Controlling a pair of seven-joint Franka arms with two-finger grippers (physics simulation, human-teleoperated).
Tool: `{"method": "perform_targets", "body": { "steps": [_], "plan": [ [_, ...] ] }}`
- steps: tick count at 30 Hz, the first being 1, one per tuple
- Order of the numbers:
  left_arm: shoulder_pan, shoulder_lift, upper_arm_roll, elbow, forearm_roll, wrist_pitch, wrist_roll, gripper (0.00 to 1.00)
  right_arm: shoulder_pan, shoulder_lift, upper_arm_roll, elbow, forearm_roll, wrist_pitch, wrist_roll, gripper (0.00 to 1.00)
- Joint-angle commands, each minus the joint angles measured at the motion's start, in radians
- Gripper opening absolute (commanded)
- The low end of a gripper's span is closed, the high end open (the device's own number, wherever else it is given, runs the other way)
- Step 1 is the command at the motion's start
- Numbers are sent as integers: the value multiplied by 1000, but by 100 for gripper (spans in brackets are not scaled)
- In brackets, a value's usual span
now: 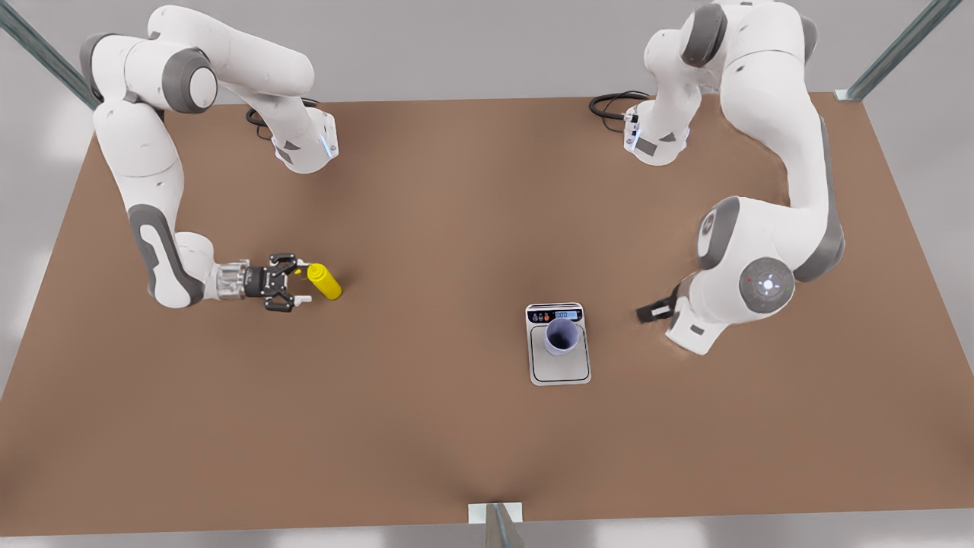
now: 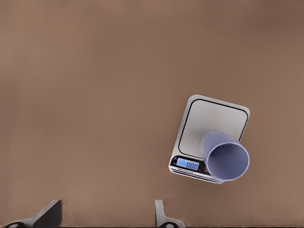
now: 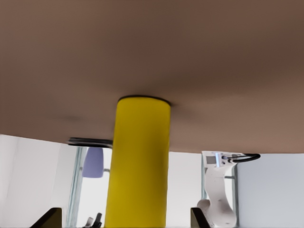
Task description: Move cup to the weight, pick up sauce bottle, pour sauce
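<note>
The lavender cup (image 1: 562, 335) stands upright on the silver weight (image 1: 560, 368), on the half of the plate nearest the display. My left gripper (image 1: 656, 308), on the front view's right, hangs low beside the weight, partly hidden under its own arm. In the left wrist view its open gripper (image 2: 107, 213) holds nothing, with the cup (image 2: 226, 156) and weight (image 2: 213, 121) a short way off. On the front view's left stands the yellow sauce bottle (image 1: 326, 281). My right gripper (image 1: 298, 285) is level with it, open. The bottle (image 3: 138, 161) is just ahead of the spread fingertips (image 3: 49, 217), untouched.
The brown table (image 1: 426, 228) spreads wide around both objects. Both arm bases with black cables (image 1: 613, 103) sit at the far edge. Metal frame posts (image 1: 494, 525) stand at the near edge and the far corners.
</note>
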Motion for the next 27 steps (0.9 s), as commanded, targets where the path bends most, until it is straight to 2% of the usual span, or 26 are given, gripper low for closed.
{"method": "perform_targets", "body": {
  "steps": [1, 3, 5, 7, 20, 22, 25, 27],
  "plan": [
    [-8, -21, 46, 0, 3, -35, 102, 100, 0, 0, 0, 0, 0, 0, 0, 99],
    [-8, -50, 118, 0, 12, -69, 223, 100, 0, 0, 3, -2, 0, -3, -2, 99],
    [1, -118, 97, -60, 75, -69, 223, 100, 0, 0, 22, -2, 0, -8, -2, 100],
    [90, -159, -9, -94, 103, -66, 225, 100, 2, 0, 31, -2, 0, -8, 2, 100],
    [93, -208, 31, -80, 81, -104, 255, 100, 0, -5, 118, 24, -9, 6, 74, 99],
    [93, -213, 32, -80, 81, -107, 257, 100, 2, -3, 123, 23, -9, 6, 74, 93],
    [93, -215, 31, -80, 81, -112, 255, 100, 2, 6, 130, 18, -47, 17, 74, 72],
    [93, -215, 32, -81, 81, -112, 255, 100, 2, 6, 130, 18, -81, 38, 72, 52]
  ]
}}
